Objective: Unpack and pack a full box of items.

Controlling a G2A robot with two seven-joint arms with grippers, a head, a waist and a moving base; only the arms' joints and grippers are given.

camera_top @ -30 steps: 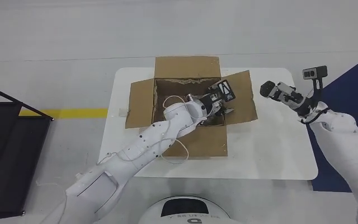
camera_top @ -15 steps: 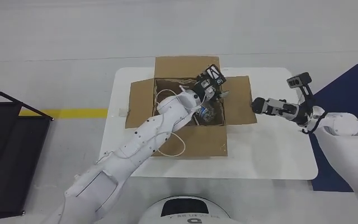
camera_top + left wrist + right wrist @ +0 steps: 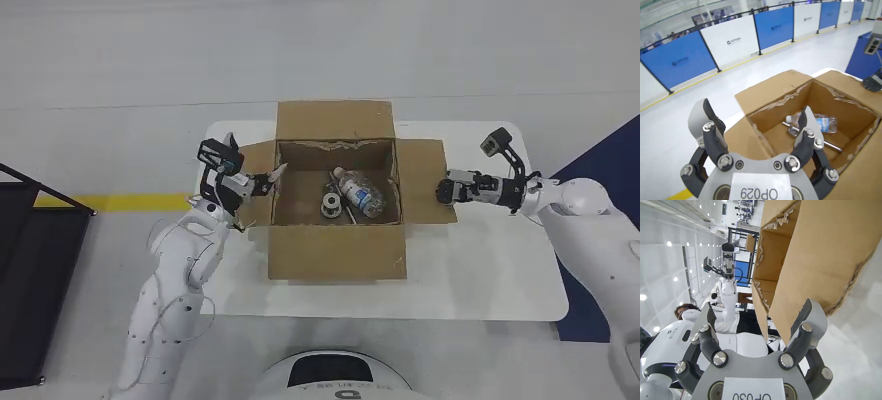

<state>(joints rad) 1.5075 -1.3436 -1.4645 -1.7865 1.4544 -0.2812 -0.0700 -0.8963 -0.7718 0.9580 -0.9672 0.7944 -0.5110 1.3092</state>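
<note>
Open brown cardboard box [image 3: 337, 255] on white table [image 3: 480, 280] | clear plastic bottle [image 3: 362, 192] and metal tool [image 3: 328, 205] lying inside | left gripper [image 3: 755, 106] by left flap [image 3: 252, 205], jaws wide, empty | right gripper [image 3: 758, 304] jaws wide, over right flap [image 3: 420, 180]

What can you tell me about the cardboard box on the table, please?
The cardboard box is brown corrugated board, standing open on the white table, with its four flaps folded outward and its edges ragged and torn. A clear plastic bottle and a metal tool lie inside. The open left gripper is at its left flap; the open right gripper is over its right flap's edge.
</note>
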